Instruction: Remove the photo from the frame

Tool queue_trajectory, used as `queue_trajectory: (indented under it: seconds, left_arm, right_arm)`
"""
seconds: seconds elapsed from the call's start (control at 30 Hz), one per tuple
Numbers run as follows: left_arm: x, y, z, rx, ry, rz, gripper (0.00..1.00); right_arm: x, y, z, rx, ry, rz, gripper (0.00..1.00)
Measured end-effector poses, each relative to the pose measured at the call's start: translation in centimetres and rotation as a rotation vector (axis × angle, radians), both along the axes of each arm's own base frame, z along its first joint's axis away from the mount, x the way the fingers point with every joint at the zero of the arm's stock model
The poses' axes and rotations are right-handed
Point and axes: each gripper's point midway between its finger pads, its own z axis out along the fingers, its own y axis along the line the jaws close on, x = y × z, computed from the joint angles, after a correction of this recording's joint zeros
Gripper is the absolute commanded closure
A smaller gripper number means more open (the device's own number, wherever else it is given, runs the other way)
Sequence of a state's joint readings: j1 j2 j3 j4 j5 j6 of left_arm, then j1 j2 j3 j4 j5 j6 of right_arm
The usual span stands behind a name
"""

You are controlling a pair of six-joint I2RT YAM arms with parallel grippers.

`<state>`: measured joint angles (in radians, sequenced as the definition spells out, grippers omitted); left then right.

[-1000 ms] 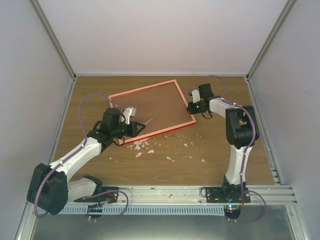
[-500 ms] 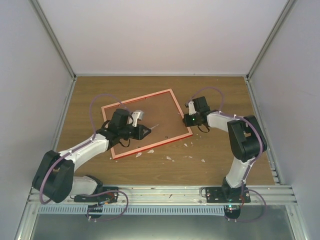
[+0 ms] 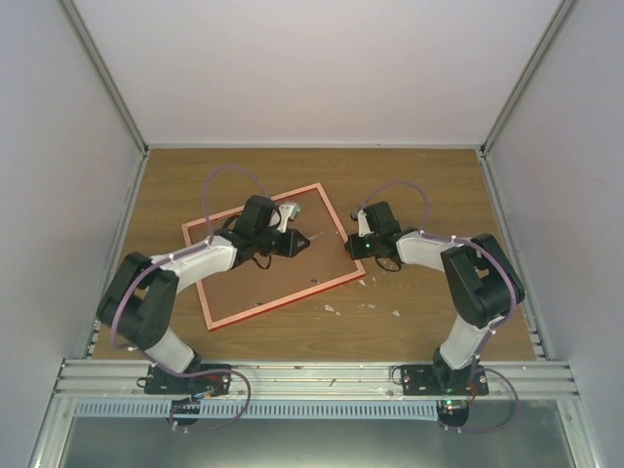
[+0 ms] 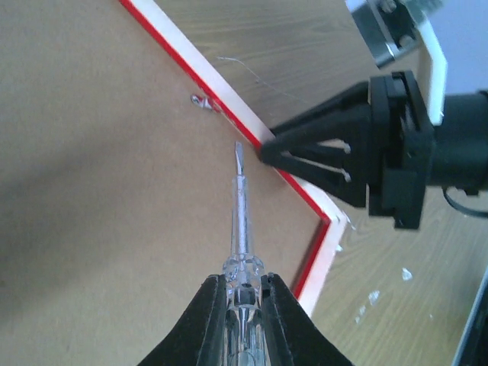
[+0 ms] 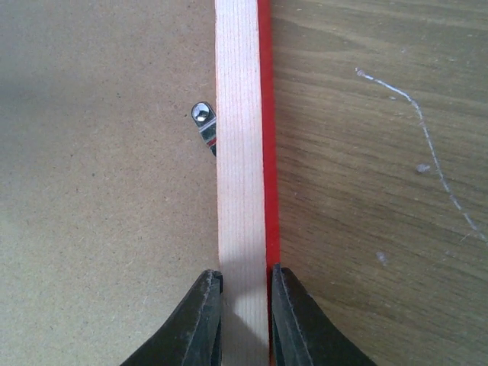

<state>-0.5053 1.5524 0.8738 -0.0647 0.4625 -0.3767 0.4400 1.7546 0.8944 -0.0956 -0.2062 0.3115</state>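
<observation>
My left tool grips a clear screwdriver while my right tool pinches the frame rail; next, I judge, the blade must swing the metal tab aside

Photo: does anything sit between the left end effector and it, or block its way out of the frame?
Yes. The frame lies back-up; its brown backing board hides the photo entirely. A metal tab at the frame's edge overlaps the board, near the tip of the screwdriver in the left end effector.
</observation>
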Motion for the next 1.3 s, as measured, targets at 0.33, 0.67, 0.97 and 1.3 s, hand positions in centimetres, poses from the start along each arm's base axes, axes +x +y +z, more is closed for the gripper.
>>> queue_trajectory:
  seconds: [0.33,0.67,0.97,1.3]
  left_arm:
    - [3.6,-2.6,-1.9,0.041,0.014,-0.04,1.0]
    - [4.2,-3.7,-4.3,0.107,0.047,-0.067,1.0]
    - [4.6,-3.8,-5.4,0.139,0.06,-0.071,1.0]
    - [5.4,-4.2,-5.0,0.148,0.034,-0.064,1.0]
  right_arm:
    - [-0.8,0.3,-0.1,0.031,-0.018,-0.007,0.83]
    - [-0.9,0.4,-0.1,0.038,-0.027,-0.006,0.84]
    - [-0.9,0.4,-0.1,0.04,-0.029,-0.005,0.87]
    - [-0.9,0.5,-0.1,0.047,-0.028,0.0,0.88]
